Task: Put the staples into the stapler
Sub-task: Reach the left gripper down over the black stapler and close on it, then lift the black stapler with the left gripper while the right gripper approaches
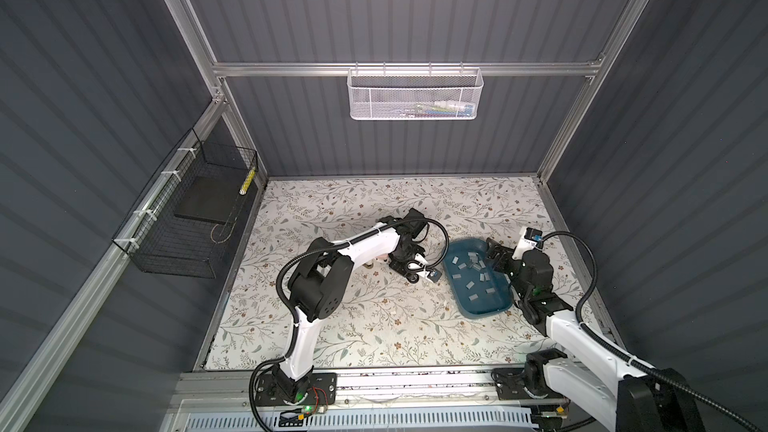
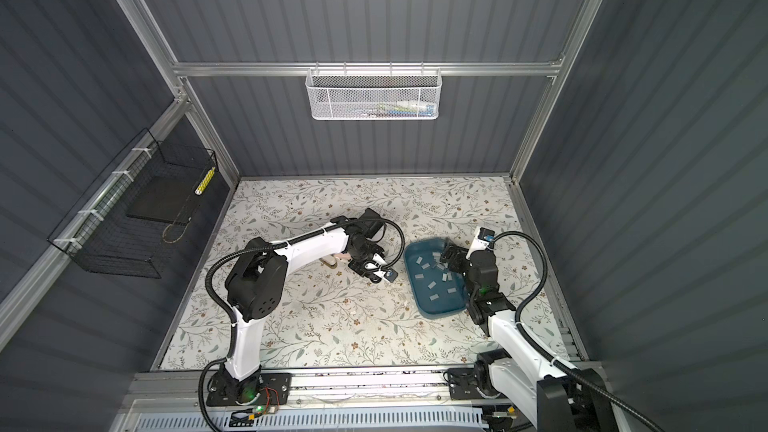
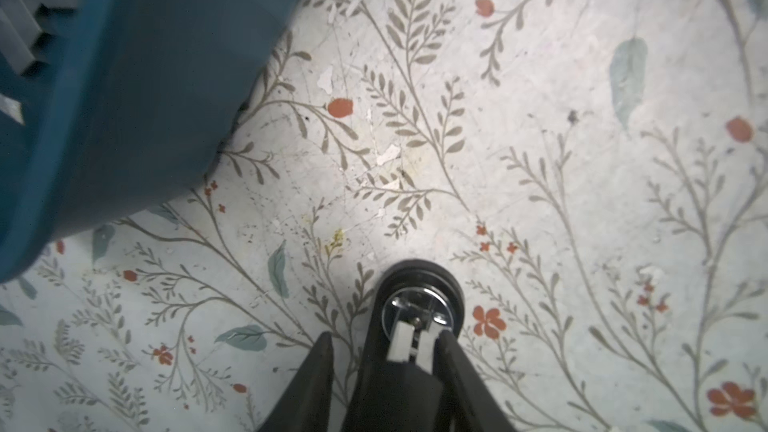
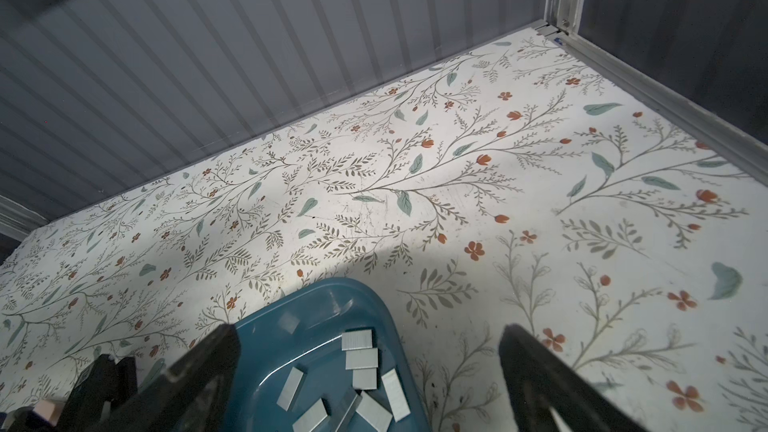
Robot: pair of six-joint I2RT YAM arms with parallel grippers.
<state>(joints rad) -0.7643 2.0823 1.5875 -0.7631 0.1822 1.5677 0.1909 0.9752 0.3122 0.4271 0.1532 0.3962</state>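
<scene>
My left gripper (image 3: pixel 386 336): fingers (image 3: pixel 320 376) flank a black, chrome-nosed thing, probably the stapler (image 3: pixel 419 276), pinch unclear | my right gripper (image 4: pixel 368 328): fingers (image 4: pixel 199 367) spread wide | staples (image 4: pixel 360 357): flat grey strips in glossy teal tray (image 4: pixel 316 305)

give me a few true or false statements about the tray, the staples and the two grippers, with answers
1. The staples lie loose in a blue tray. True.
2. The right gripper is shut on a staple strip. False: its jaws stand wide open at the tray and hold nothing.
3. A white mesh basket hangs on the back wall. True.
4. The tray stands on the left half of the table. False: it is on the right, beside the right arm.
5. The left gripper reaches into the tray. False: it is beside the tray, its fingers either side of a black stapler.
</scene>
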